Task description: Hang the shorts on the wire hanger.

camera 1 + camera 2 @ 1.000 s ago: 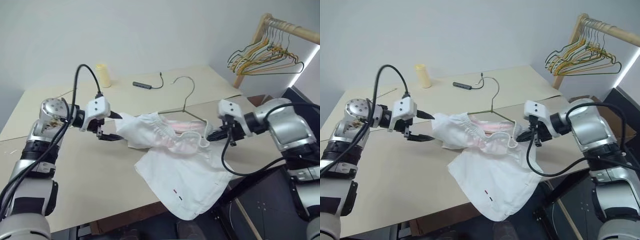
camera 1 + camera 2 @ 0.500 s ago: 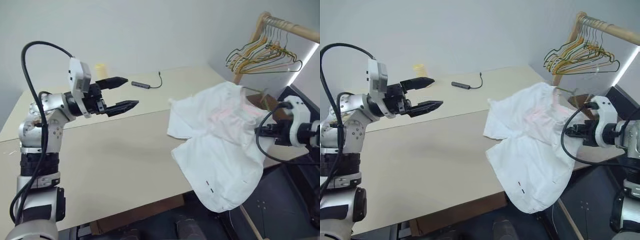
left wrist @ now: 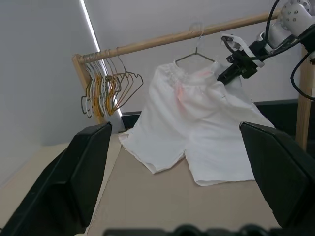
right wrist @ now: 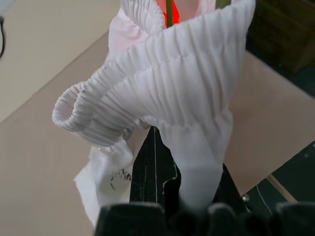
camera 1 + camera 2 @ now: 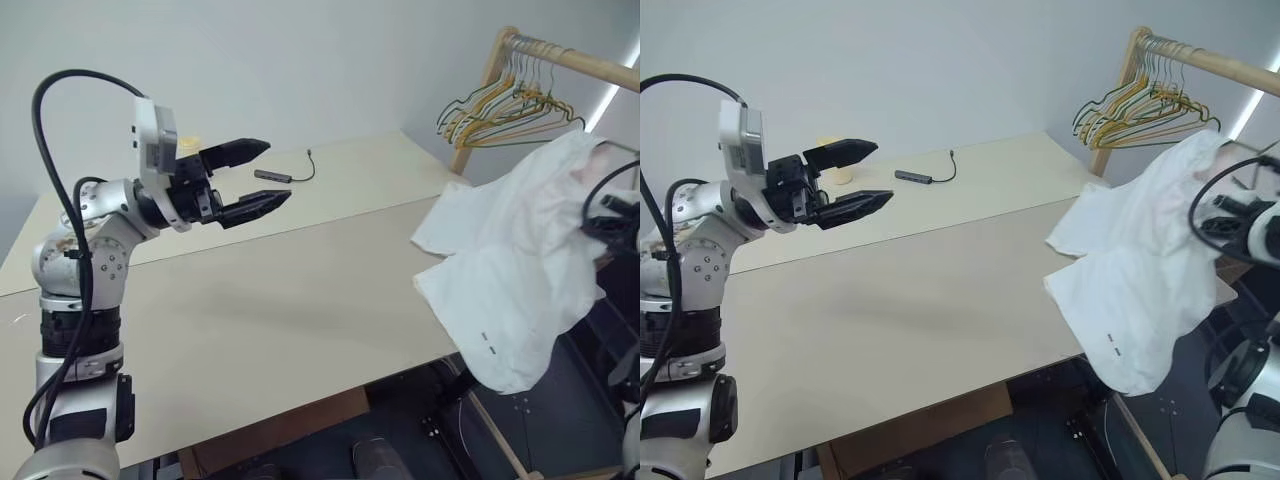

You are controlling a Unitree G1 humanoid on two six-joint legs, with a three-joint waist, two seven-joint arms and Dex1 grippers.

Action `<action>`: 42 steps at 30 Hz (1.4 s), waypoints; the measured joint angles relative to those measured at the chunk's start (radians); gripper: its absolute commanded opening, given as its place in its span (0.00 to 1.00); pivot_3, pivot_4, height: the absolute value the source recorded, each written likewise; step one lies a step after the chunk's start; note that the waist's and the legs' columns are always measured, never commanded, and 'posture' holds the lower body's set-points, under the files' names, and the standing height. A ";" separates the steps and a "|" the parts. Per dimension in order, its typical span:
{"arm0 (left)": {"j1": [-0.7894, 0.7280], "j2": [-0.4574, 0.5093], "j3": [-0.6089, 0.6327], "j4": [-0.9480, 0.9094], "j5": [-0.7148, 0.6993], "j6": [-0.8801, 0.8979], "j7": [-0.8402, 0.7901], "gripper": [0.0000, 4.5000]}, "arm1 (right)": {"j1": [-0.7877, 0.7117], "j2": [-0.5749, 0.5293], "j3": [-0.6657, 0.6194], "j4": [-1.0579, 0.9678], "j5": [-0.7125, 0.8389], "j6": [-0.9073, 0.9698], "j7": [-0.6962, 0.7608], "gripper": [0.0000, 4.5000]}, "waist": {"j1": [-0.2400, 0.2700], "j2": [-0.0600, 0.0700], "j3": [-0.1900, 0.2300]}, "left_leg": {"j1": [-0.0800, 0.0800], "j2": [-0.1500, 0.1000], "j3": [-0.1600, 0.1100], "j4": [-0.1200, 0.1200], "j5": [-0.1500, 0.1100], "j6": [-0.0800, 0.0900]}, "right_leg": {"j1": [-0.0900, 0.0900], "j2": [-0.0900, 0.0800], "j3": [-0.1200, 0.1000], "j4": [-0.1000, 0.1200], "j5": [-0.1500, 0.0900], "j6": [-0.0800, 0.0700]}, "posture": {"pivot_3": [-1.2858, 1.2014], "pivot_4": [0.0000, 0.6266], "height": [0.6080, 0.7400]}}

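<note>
One garment: white thin-cloth shorts with a gathered elastic waistband, with a faint pink blush near the waist and two tiny dark marks close to the lower hem.
Writing: none that can be read on any item; the dark marks on the hem are too small to make out.
Hanger in use: one thin olive-grey wire hanger; its hook and shoulders stand above the waistband in the left wrist view, close under the wooden rail, and whether the hook touches the rail cannot be told.
Spare hangers: a bunch of yellow, green and tan wire hangers on a light wooden clothes rail; too tightly packed to count.
Table: one pale beige tabletop.
Small items on the table: one pale yellow cylindrical cup partly hidden behind the left gripper, and one slim dark adapter with a thin cable, both at the far side.
Right gripper: pinched tight on the gathered waistband, holding the shorts up at the right end of the table, beside the rail.
Shorts' place: the waist is raised at the right gripper; the legs hang down, part draped over the table's right corner and part past its edge.
Left gripper: black fingers spread wide, holding nothing, raised over the left part of the table and pointing toward the shorts, well apart from them.
</note>
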 measured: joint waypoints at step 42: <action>-0.031 -0.008 0.066 -0.065 -0.337 0.267 0.141 1.00 | -0.073 -0.068 -0.105 0.525 0.008 -0.378 -0.448 0.00 | 0.004 0.000 0.000 | 0.008 0.001 0.013 -0.002 -0.005 0.007 | 0.018 0.001 0.000 -0.018 0.001 0.006 | 0.42 0.01 1.00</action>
